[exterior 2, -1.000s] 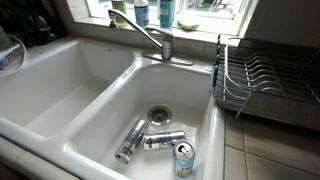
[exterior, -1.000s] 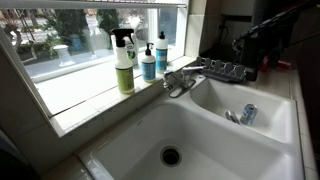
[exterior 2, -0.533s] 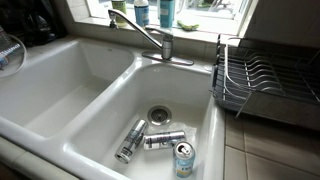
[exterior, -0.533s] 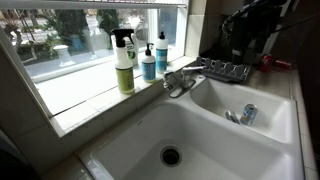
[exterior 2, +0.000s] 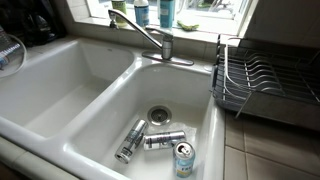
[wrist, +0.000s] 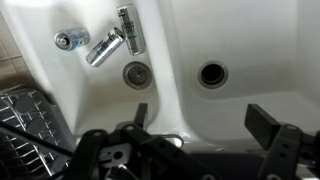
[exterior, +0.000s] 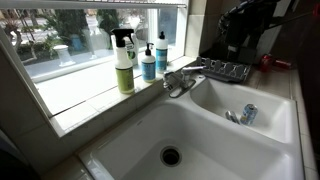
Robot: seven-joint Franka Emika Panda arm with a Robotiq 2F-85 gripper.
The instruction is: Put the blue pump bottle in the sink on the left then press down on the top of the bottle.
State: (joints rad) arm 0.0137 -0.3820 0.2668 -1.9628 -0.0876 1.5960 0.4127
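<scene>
While the black gripper (wrist: 200, 118) hangs spread wide above the white double sink (wrist: 180, 60), the blue plastic pump bottle (exterior: 148, 64) stands on the sill behind that sink, well apart.

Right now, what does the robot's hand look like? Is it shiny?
In the wrist view the gripper is all black and not shiny. Two flat, blocky fingers stick out from a chunky black body, and thin black cables loop beside it. In an exterior view the arm is only a dark, bulky shape. No markings show.
</scene>
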